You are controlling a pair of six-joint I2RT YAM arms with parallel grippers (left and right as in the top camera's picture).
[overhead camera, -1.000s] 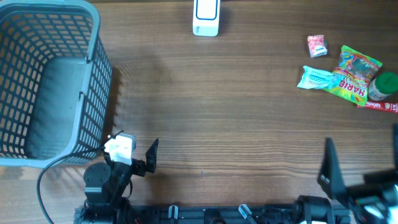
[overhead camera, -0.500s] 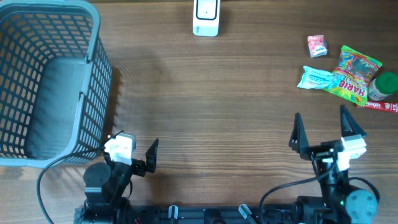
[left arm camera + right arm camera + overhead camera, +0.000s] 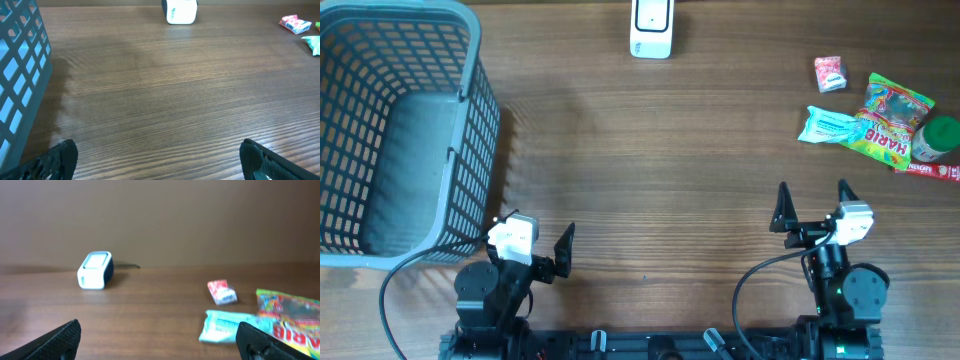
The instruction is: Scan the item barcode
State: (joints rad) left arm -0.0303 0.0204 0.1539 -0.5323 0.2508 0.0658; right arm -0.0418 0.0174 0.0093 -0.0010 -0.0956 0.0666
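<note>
Our left end effector (image 3: 532, 242), beside the one basket (image 3: 480, 120), and our right end effector (image 3: 811, 203) both gape wide and empty. We cannot read any barcode, and the red bar (image 3: 932, 170) is cut off at the edge. Five snacks lie beyond the right end effector, well apart from it: the bar, a Haribo bag (image 3: 892, 115), a pale packet (image 3: 828, 125), a small packet (image 3: 830, 73) and a green-lidded thing (image 3: 940, 135). One scanner (image 3: 651, 27) stands at the far edge.

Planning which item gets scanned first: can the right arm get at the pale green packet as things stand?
Probably yes. The right gripper is open, and only bare table lies between it and the pale green packet. The Haribo bag touches one end, though.
</note>
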